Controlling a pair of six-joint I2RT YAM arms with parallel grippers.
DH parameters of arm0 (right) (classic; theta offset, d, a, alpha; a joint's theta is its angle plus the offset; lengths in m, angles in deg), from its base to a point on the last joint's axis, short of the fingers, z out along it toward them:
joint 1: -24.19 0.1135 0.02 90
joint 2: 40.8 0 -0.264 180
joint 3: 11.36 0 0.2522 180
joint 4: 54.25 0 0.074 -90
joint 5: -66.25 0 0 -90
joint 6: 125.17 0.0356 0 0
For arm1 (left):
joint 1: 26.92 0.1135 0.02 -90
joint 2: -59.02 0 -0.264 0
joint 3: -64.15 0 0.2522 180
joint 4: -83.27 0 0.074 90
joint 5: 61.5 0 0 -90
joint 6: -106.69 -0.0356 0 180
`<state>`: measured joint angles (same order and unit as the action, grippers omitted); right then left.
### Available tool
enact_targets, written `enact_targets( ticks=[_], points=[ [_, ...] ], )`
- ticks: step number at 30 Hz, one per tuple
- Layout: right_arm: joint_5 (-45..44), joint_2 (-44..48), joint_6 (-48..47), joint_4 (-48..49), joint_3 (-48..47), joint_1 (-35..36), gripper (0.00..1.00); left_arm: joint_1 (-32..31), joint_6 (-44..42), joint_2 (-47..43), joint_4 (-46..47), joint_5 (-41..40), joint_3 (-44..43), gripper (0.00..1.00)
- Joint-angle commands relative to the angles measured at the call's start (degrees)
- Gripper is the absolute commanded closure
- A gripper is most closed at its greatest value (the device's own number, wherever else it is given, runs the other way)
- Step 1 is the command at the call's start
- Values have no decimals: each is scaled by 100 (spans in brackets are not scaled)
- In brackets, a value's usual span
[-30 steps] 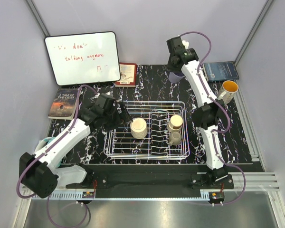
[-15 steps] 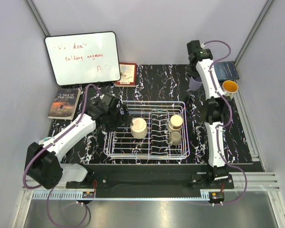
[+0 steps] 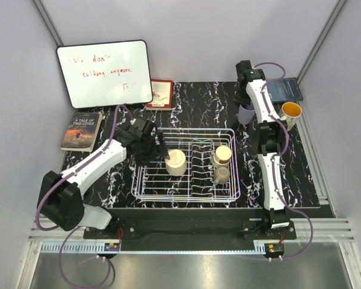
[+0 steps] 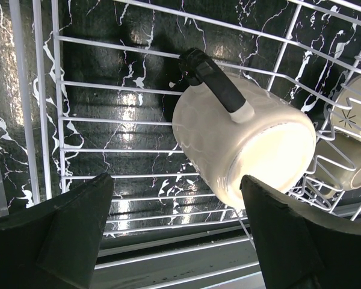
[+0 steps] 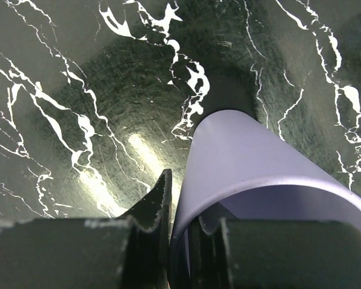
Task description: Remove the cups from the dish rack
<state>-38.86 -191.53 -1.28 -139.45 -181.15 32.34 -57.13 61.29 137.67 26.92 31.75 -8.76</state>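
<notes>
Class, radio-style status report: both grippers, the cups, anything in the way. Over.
Left gripper open above cream cup in dish rack. Right gripper shut on lavender cup, outside rack. Two tan cups racked. Dark handle on cream cup.

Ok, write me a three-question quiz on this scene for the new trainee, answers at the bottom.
1. Multiple choice: the right claw is shut on the rim of A) the lavender cup, B) a book, C) the whiteboard?
2. True or false: the left claw is clamped on the cream cup.
3. How many cups sit in the dish rack?
Key: 1 A. 2 False, its fingers stand open near that cup. 3 Three.
</notes>
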Motion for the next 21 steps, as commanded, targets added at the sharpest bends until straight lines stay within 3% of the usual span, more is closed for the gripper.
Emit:
enact_targets(
  ticks=[1, 11, 21],
  points=[
    [193, -245, -31, 296, -51, -23, 100, 7, -136, 97, 84, 27, -351, 9],
    [553, -342, 232, 851, -376, -164, 100, 7, -250, 212, 84, -26, -457, 10],
    [641, -273, 215, 860, -77, -146, 97, 7, -250, 265, 75, 36, -465, 9]
  ],
)
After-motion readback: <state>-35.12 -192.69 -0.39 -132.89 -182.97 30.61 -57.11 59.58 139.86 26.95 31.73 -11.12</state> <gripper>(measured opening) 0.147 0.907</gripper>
